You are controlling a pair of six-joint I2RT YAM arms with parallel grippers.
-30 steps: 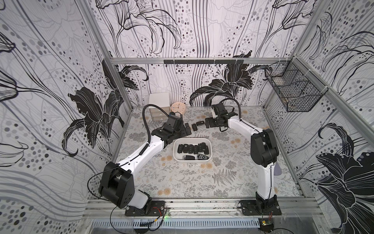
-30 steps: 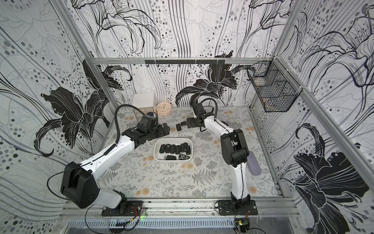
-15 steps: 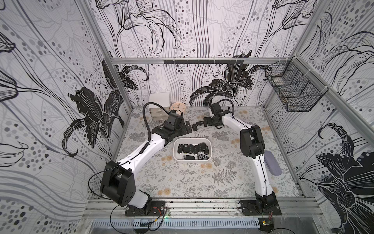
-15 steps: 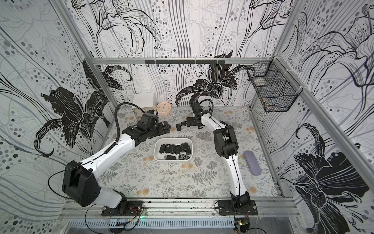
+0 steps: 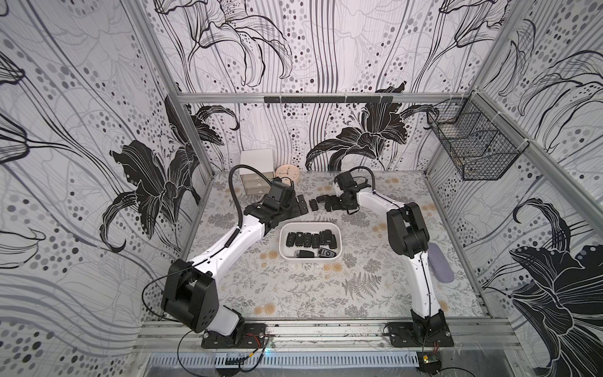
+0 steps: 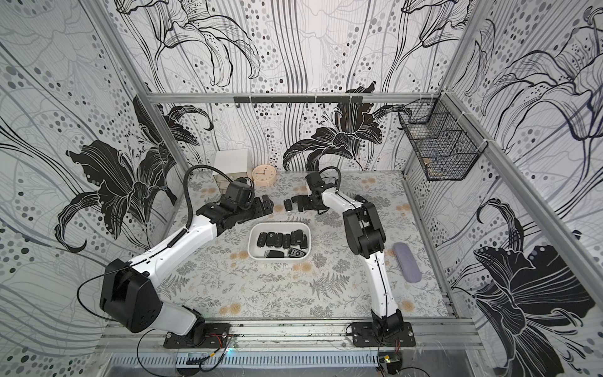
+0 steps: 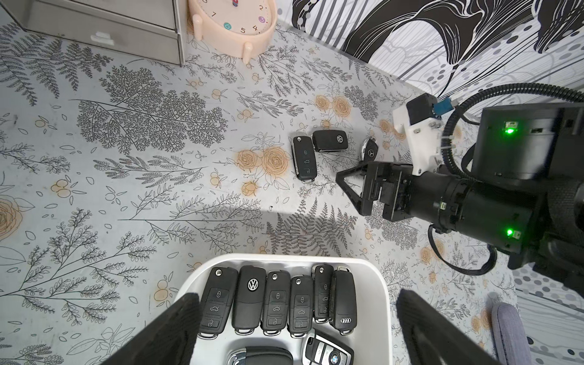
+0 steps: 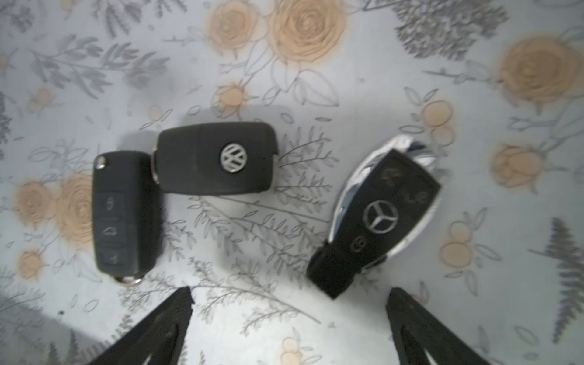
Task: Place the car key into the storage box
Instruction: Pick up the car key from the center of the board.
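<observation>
Right gripper [image 8: 289, 295] wide open, empty, by blurry Mercedes key [image 8: 379, 218]; left gripper [image 7: 295, 295] same, over storage box [image 7: 376, 284], box partly cut off.

- The storage box [image 5: 310, 224] sits on the table [image 5: 293, 293], with six keys [image 7: 252, 300] abreast inside and two more keys [image 7: 328, 355] before them.
- Three loose keys [image 7: 304, 159] lie behind it.
- The clock [image 5: 287, 172] stands right of the cabinet [image 5: 256, 163], back left.
</observation>
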